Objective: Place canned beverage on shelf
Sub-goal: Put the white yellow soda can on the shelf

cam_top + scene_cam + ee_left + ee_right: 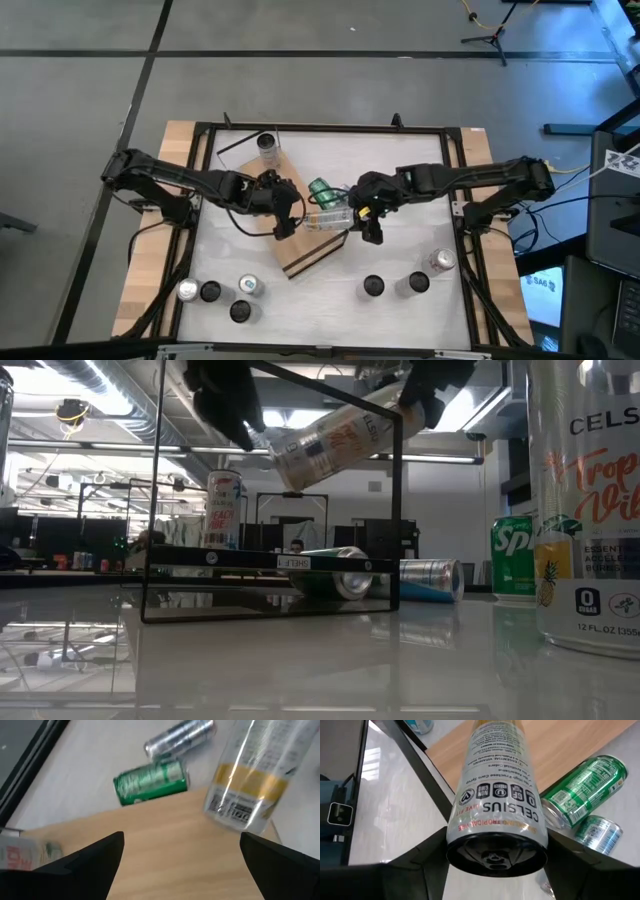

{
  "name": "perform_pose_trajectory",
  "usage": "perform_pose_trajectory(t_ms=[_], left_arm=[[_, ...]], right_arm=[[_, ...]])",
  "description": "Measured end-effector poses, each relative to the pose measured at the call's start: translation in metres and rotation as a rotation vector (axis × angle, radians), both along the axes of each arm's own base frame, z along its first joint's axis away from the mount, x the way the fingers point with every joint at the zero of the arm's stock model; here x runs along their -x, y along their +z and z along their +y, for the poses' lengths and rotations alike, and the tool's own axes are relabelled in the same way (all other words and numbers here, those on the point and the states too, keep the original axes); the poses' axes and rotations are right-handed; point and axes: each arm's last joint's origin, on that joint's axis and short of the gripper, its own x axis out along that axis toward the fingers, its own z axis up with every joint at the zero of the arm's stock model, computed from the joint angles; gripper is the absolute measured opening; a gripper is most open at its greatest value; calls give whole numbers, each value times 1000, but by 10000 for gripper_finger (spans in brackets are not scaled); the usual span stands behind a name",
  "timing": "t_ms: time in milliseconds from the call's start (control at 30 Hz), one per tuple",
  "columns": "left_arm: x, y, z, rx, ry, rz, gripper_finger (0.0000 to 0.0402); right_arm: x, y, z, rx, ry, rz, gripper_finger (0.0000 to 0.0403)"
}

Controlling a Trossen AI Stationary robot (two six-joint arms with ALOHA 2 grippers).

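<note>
Jaws of the right gripper [495, 852] are closing on the top end of a white Celsius can [495, 795], one finger pressing each side, and holding it. The can is hanging tilted in the air, its far end pointing down toward the shelf [300, 235]; in the low view it [335, 445] is slanting above the shelf's dark frame [270, 565], clear of the board. From above, the right gripper [362, 212] is sitting just beside the shelf's right edge, with the can [328, 218] lying across that edge.

Jaws of the left gripper [182, 857] are standing wide apart and gripping nothing; the gripper is hovering over the light-wood board [165, 855], facing the Celsius can [252, 775]. In the high view the left gripper [283, 208] is over the middle of the shelf.

One red-and-white can [224, 510] is standing upright on the shelf at its far end [267, 148]. A green can [322, 192] and a silver-blue can [428, 580] are lying on their sides on the worktop [400, 255] just beside the shelf's right edge, near each other. Further cans are standing along the near edge of the worktop: a cluster of four at the left [215, 293] and three at the right [410, 280], well apart from the shelf.
</note>
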Motion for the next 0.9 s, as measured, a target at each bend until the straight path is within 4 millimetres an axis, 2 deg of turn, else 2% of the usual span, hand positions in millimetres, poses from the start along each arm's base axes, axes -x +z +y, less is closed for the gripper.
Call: perform_pose_trajectory(t_ms=[267,600,900], left_arm=[[-13,-17,-2,0,-4,32,386],[-29,-45,-5,-14,-5,127,386],[-32,-50,-5,-19,-5,134,386]], right_arm=[[-9,-10,0,3,-3,19,257],[-13,-12,1,-12,10,9,257],[-13,-12,1,-14,12,6,257]])
